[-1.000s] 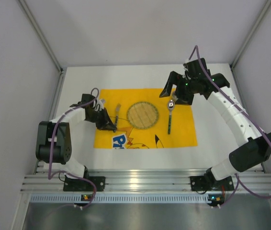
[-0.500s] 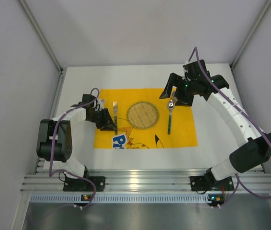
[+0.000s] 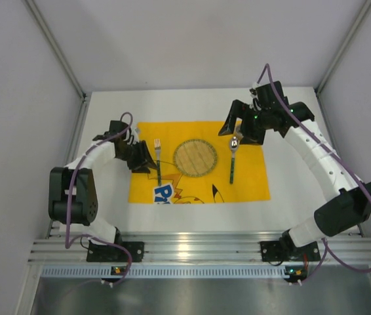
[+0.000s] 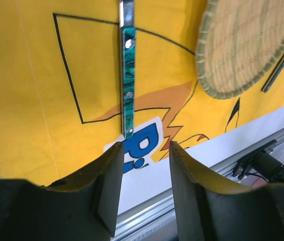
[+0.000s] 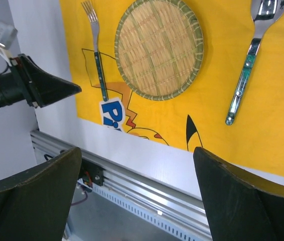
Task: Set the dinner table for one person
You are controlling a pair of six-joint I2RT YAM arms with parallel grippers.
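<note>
The white dinner table (image 3: 107, 125) carries a yellow cartoon placemat (image 3: 251, 180). On the mat lie a round woven plate (image 3: 196, 157), a green-handled fork (image 3: 158, 161) to its left and a green-handled spoon (image 3: 232, 161) to its right. My left gripper (image 3: 149, 165) is open and empty just left of the fork's handle. In the left wrist view the fork handle (image 4: 127, 80) ends just ahead of the open gripper (image 4: 144, 150). My right gripper (image 3: 243, 128) is wide open and empty above the spoon's bowl. The right wrist view shows fork (image 5: 98, 55), plate (image 5: 158, 47) and spoon (image 5: 246, 63).
An aluminium rail (image 3: 198, 249) runs along the table's near edge. Grey walls enclose the table on the left, right and back. The placemat's printed picture (image 4: 142, 145) lies near its front edge.
The fork now lies flat on the mat left of the plate. My left gripper has let go of it and drawn back a little to the left. The right arm has not moved.
</note>
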